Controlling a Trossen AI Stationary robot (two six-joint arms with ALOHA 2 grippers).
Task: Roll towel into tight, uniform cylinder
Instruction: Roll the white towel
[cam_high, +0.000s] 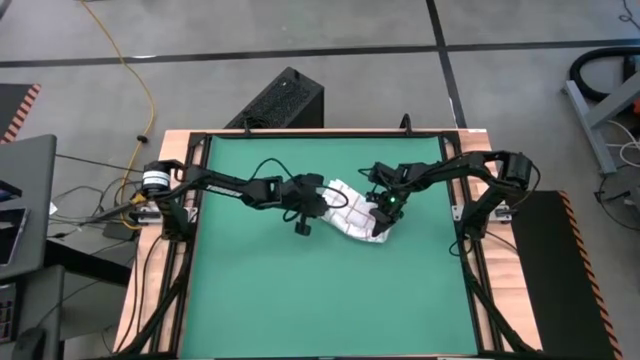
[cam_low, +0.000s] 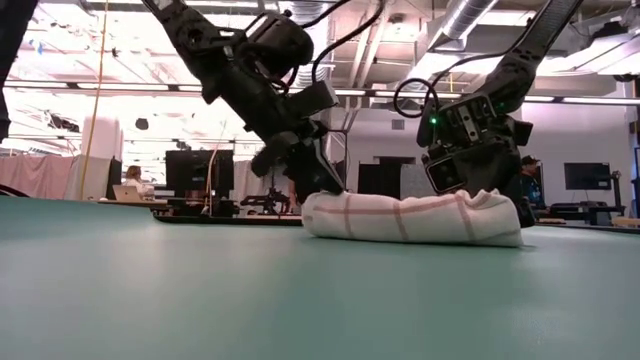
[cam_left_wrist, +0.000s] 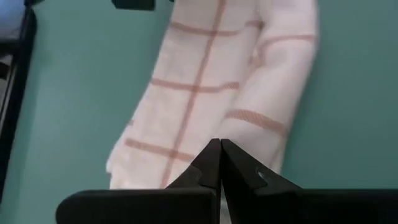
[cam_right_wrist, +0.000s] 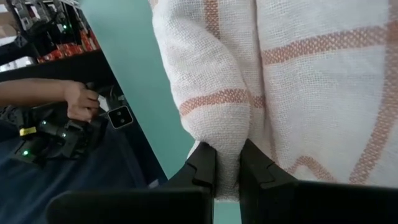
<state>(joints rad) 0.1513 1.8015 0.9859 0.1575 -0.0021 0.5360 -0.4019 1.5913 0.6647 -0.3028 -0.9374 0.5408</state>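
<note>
— Towels on the green mat (cam_high: 300, 300)?
— One towel (cam_high: 352, 214), near the mat's middle.
— Grippers at that towel?
— Two: left gripper (cam_left_wrist: 220, 149) at one end, right gripper (cam_right_wrist: 228, 158) at the other.
— Arms over the mat?
— Two, one from each side.
— Hands beyond the mat's edge?
— One hand (cam_right_wrist: 81, 99), seen past the towel.
</note>
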